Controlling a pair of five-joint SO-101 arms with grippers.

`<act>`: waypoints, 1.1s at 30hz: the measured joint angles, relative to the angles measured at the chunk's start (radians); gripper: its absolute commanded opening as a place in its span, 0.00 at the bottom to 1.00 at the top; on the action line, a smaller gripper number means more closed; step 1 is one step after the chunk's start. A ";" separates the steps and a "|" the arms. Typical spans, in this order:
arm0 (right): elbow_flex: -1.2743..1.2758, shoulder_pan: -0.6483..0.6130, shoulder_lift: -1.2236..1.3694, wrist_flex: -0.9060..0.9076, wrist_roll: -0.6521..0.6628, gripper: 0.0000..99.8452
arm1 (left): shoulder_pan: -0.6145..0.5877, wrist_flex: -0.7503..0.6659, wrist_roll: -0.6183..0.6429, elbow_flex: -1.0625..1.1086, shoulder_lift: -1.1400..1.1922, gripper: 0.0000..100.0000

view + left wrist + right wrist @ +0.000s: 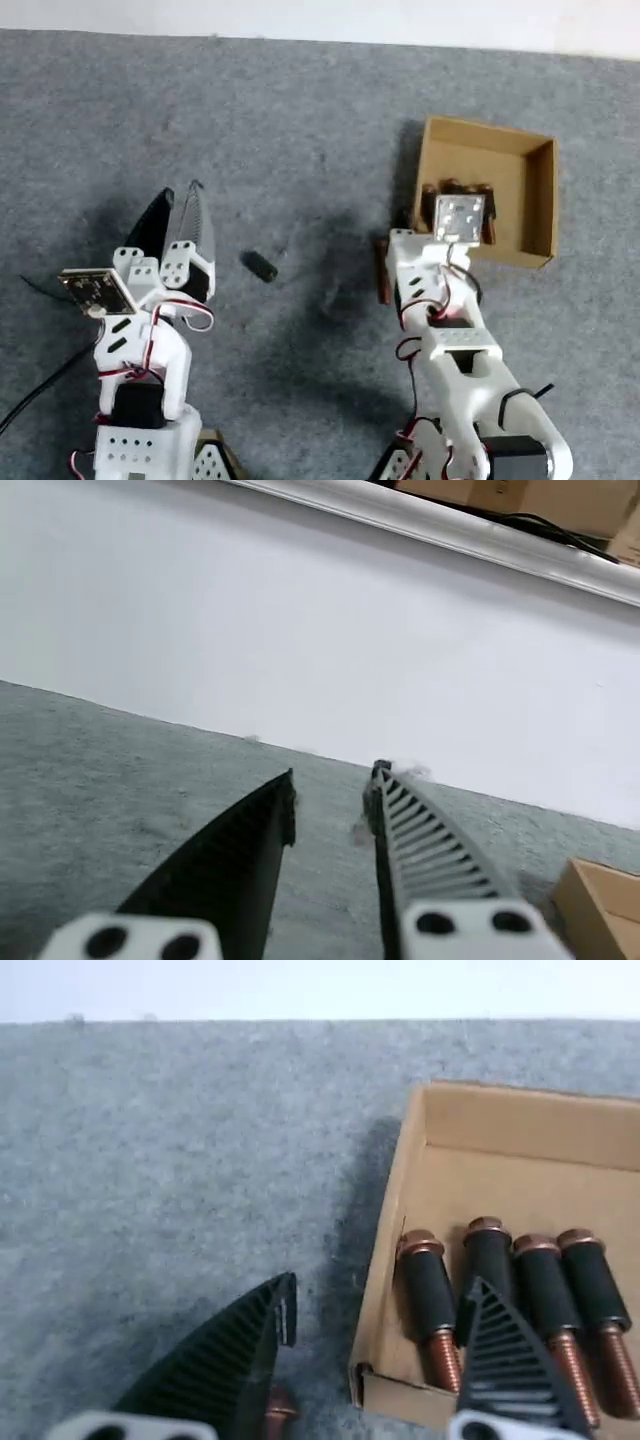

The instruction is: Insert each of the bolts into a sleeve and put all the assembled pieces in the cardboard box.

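L gripper: left gripper (333, 778), jaws apart w/ nothing btwn them; tips point over bare carpet (90, 780) twd the white wall (300, 630).
R gripper: right gripper (385, 1282), jaws wide apart, gripping nothing. The box's side wall sits btwn them: one finger above the box interior, the other outside over carpet.
Box: cardboard box (520, 1120), open top, straddled by the R jaws. From the L jaws it's off to one side, well apart.
Assembled pcs: four assembled pieces (428, 1280) lie side by side in the box, black sleeves on. Copper heads face away from the R gripper, threaded ends twd it. The in-box finger overlaps them around the 2nd and 3rd; can't tell if it touches.
Loose bolt: loose bolt (382, 272), copper, on carpet outside the box near its wall, right by the R gripper's outer finger. Not btwn the jaws.
Loose sleeve: loose sleeve (260, 266), short, black, on carpet btwn the two arms, nearer the L gripper. It lies off to the side of those jaws, back from the tips, untouched.
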 measured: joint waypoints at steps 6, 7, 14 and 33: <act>0.000 -0.002 0.000 0.000 0.000 0.24 | -0.167 0.068 0.000 0.000 0.000 0.13; 0.000 -0.003 0.000 0.000 0.000 0.24 | -0.196 0.092 0.000 0.000 0.000 0.13; 0.000 -0.061 0.000 0.000 0.000 0.24 | -0.222 0.241 0.000 0.000 0.000 0.13; -0.618 -0.643 0.160 0.882 0.209 0.24 | -0.222 0.272 0.000 0.000 0.000 0.13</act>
